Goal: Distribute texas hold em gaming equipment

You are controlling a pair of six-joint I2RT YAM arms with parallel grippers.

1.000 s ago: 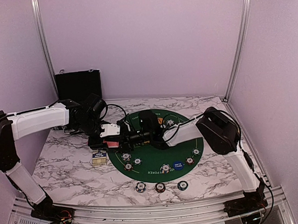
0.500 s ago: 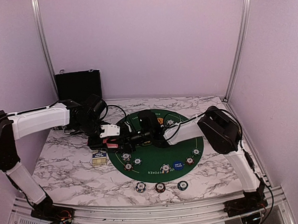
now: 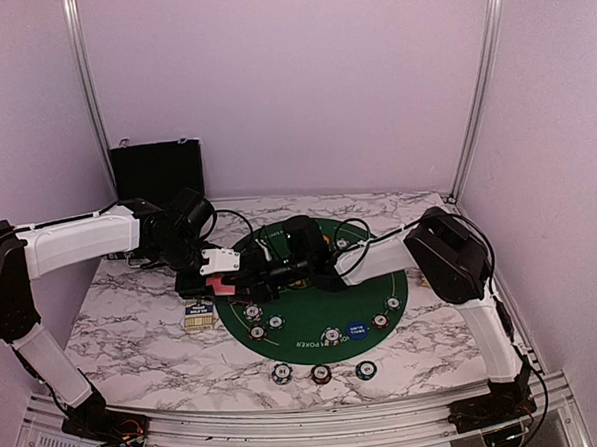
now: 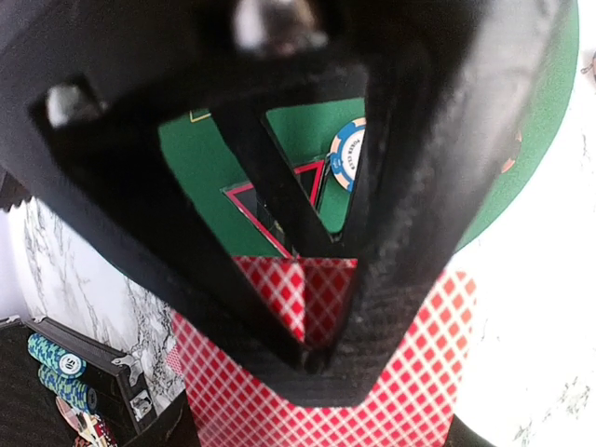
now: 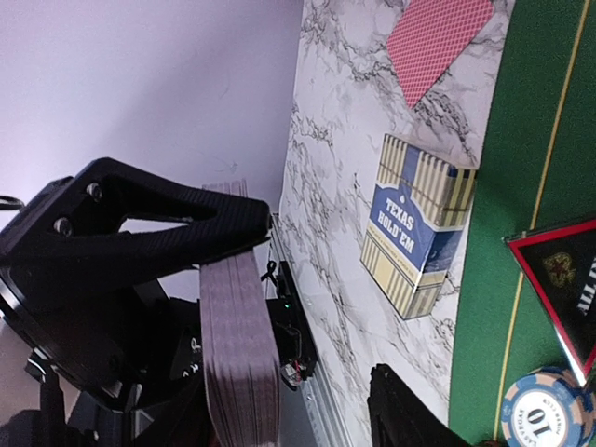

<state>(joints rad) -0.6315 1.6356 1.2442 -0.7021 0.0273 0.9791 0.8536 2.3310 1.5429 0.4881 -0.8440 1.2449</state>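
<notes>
My left gripper is shut on a deck of red-backed playing cards, held just left of the green poker mat. My right gripper is open and straddles that deck. The upper finger lies against the deck; a gap remains at the lower finger. Under the grippers lie the red-rimmed black triangle and a striped chip. Several chips and a blue button disc sit on the mat.
A blue and tan Texas Hold'em card box lies on the marble left of the mat, with a single red-backed card beyond it. Three chips line the front. The black case stands open at the back left.
My right gripper has drawn back slightly to the right, and its jaws have narrowed. The left arm and the deck have stayed put.
</notes>
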